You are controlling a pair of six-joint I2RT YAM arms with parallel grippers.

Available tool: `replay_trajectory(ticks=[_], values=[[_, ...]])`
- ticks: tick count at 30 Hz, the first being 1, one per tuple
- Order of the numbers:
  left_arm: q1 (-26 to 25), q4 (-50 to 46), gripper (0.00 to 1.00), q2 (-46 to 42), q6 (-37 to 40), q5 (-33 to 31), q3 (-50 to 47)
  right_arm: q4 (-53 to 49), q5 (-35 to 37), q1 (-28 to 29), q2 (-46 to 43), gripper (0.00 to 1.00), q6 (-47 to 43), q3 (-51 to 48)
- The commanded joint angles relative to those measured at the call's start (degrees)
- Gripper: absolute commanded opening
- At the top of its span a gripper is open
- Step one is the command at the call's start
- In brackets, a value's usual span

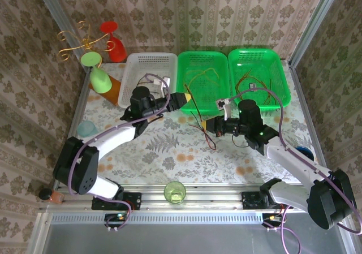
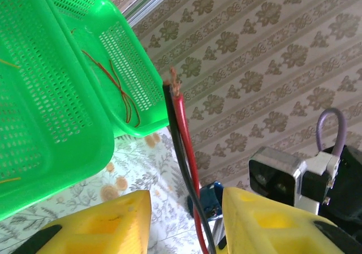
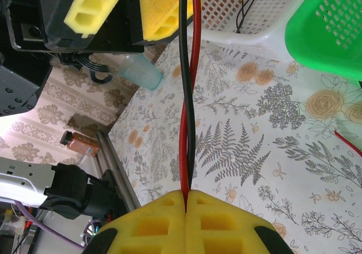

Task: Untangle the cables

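Cables [image 3: 188, 124], a red and black pair, run loosely above the worktop [image 3: 254, 152] from the right hand [image 3: 186, 200], clamped on them, diagonally to the left hand [image 2: 184, 200], its jaws spread either side of their free ends.

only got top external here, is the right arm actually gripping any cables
Observer: Yes. The right wrist view shows the right fingers shut on a red cable and a black cable together.
Operator: and the left, got them too
Observer: Not clamped. In the left wrist view both cables pass between the left fingers, which stand apart.
Operator: near an end or mid cable
Observer: Near an end. The red cable's frayed tip sticks out just beyond.
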Motion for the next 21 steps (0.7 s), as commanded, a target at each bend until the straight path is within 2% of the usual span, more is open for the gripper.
replay_trajectory(ticks=[1, 9, 17, 21], values=[[0.19, 6.56, 0.36, 0.33, -2.61, 1.52, -0.14, 1.73, -2.18, -0.28, -1.71, 0.0, 0.7, -0.44], [0.19, 7.51, 0.24, 1.33, -3.09, 1.5, -0.22, 1.71, -2.3, -0.27, -1.8, 0.0, 0.75, -0.2], [0.23, 8.18, 0.24, 1.99, -3.46, 1.44, 0.04, 1.55, -2.76, -0.28, -1.98, 0.0, 0.74, 0.02], [0.19, 8.85, 0.17, 2.13, -3.72, 1.62, 0.14, 1.43, -2.6, -0.28, -1.88, 0.0, 0.81, 0.02]])
